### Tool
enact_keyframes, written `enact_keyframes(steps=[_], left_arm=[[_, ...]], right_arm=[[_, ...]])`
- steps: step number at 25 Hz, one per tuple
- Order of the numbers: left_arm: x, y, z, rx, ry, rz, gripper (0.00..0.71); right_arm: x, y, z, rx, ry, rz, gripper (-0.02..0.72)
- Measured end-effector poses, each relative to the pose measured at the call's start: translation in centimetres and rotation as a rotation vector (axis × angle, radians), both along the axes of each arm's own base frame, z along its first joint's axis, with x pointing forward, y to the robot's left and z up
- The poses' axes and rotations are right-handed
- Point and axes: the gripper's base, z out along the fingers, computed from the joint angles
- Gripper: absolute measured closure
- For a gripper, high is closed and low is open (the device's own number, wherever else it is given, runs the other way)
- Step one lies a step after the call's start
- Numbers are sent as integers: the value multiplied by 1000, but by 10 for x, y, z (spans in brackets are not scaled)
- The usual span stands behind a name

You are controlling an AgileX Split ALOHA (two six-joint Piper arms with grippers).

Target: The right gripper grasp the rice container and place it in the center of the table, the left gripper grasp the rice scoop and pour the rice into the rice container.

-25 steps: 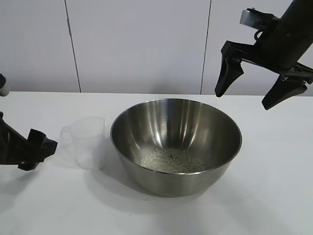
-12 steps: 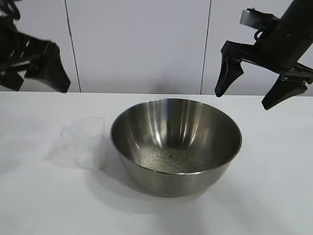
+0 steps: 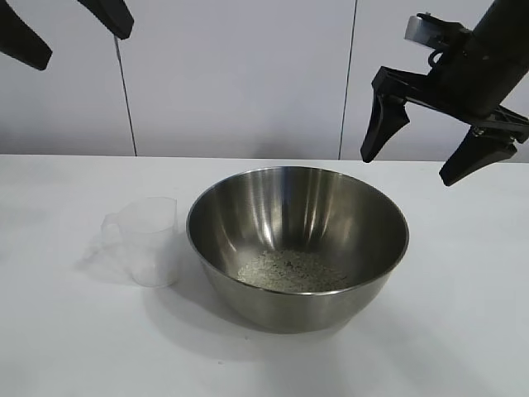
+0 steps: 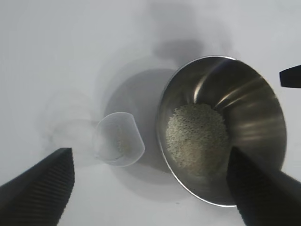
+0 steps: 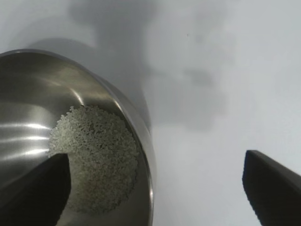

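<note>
The rice container, a wide steel bowl, stands mid-table with a flat heap of rice in its bottom. The rice scoop, a clear plastic cup, stands upright on the table just left of the bowl, held by nothing. My left gripper hangs open and empty, high above the table's left end. From its wrist I look down on the scoop, the bowl and the rice. My right gripper is open and empty, above the bowl's far right rim.
A white panelled wall rises behind the table. White tabletop lies bare in front of the bowl and to its right. One finger of the right gripper shows at the edge of the left wrist view.
My left gripper has risen from table height beside the scoop to high up at the left, still open, leaving the scoop standing. The right gripper has hardly moved.
</note>
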Motion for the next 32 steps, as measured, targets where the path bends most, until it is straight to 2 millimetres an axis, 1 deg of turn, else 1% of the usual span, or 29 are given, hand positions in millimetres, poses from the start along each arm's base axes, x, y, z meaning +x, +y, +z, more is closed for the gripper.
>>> enact_keyframes(steps=[2, 5, 8, 11, 15, 32], left_arm=[[6, -3, -11, -26, 51, -9, 74], [17, -10, -34, -45, 139, -25, 74], [27, -14, -50, -40, 198, -42, 74], [36, -18, -53, -40, 225, -59, 74], [45, -21, -51, -44, 229, -70, 74], [46, -22, -52, -30, 208, -100, 74]], right_arm=[[0, 0, 0, 7, 2, -3, 21], [0, 1, 0, 10, 7, -2, 21], [-1, 1, 0, 11, 16, 1, 21], [-2, 1, 0, 14, 24, 2, 21], [-2, 2, 0, 26, 27, -1, 21], [-4, 5, 1, 70, 58, -9, 21]])
